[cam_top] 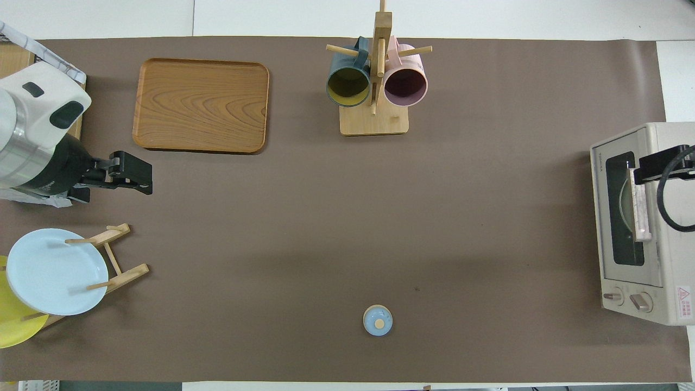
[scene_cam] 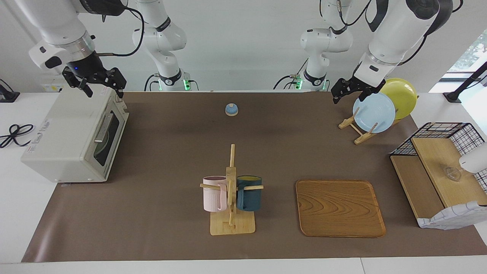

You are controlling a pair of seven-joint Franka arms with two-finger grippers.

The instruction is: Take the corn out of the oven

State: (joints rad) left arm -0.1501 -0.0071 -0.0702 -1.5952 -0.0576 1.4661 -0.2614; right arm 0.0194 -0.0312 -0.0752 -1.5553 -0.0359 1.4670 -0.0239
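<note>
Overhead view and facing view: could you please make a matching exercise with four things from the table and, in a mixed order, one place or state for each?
Things:
1. oven
2. pink mug
3. wooden tray
4. blue plate

Places or states:
A. lies flat and bare on the brown mat
B. hangs on a peg of the mug stand
C. door shut, at the right arm's end of the table
D. stands upright in a wooden rack, in front of a yellow plate

Pairs: 1-C, 2-B, 3-A, 4-D
</note>
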